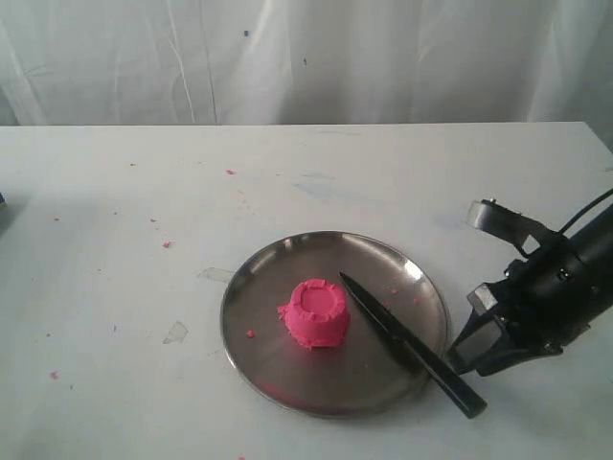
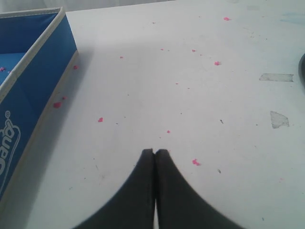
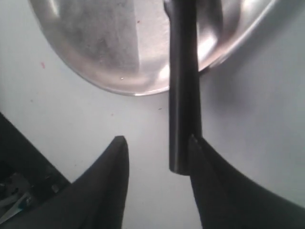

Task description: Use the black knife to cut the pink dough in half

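The pink dough (image 1: 316,313), a single cup-shaped lump, stands in the middle of a round steel plate (image 1: 273,278). The black knife (image 1: 407,343) lies slanted just right of the dough, with its point on the plate and its handle reaching over the plate's front-right rim onto the table. My right gripper (image 1: 466,362) hovers open over the handle's end. In the right wrist view the knife's handle (image 3: 183,95) ends between the spread fingers of that gripper (image 3: 156,139), right beside one of them, with the plate (image 3: 105,43) beyond. My left gripper (image 2: 155,151) is shut and empty over bare table.
A blue box (image 2: 28,71) stands near the left gripper. Tiny pink crumbs (image 2: 195,162) dot the white table, and scraps of clear tape (image 1: 175,333) lie left of the plate. A white curtain hangs behind the table.
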Controlling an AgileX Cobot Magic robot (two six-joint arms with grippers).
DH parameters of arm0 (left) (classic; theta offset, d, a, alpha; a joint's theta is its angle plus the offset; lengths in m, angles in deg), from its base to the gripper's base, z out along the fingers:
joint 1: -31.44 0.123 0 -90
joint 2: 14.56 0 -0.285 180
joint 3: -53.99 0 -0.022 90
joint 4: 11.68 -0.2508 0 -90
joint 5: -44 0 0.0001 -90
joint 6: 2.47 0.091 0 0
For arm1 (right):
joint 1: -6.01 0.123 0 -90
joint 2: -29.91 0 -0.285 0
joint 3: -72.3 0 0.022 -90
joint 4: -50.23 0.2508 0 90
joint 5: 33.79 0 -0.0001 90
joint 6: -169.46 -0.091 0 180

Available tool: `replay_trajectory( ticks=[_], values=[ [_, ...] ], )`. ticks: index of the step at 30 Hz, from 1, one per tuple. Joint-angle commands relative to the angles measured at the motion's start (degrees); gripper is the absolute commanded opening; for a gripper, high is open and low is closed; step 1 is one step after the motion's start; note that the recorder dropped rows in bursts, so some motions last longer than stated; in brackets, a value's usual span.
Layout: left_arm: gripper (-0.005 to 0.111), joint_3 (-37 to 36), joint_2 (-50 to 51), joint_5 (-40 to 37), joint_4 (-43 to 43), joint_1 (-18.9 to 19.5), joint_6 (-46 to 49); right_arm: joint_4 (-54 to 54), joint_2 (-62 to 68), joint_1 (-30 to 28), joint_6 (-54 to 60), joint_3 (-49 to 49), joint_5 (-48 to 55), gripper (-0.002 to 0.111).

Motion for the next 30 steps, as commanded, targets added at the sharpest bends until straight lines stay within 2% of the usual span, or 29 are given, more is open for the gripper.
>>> replay_trajectory(
  ticks=[1,5,10,21,30],
  values=[
    [0.000,-0.1,-0.2,0.1,0.2,0.1,0.2,0.2,0.0,-0.3,1.5,1.8,-6.0,0.039],
    [0.000,-0.1,-0.2,0.1,0.2,0.1,0.2,2.4,0.6,-0.3,2.3,2.3,-6.4,0.039],
    [0.000,-0.1,-0.2,0.1,0.2,0.1,0.2,5.6,3.6,-0.3,4.6,2.3,-2.1,0.039],
    [0.000,-0.1,-0.2,0.1,0.2,0.1,0.2,5.4,7.0,-0.3,4.5,2.3,-5.5,0.039],
    [0.000,-0.1,-0.2,0.1,0.2,0.1,0.2,6.8,8.7,-0.3,4.5,2.3,-1.8,0.039]
  ],
)
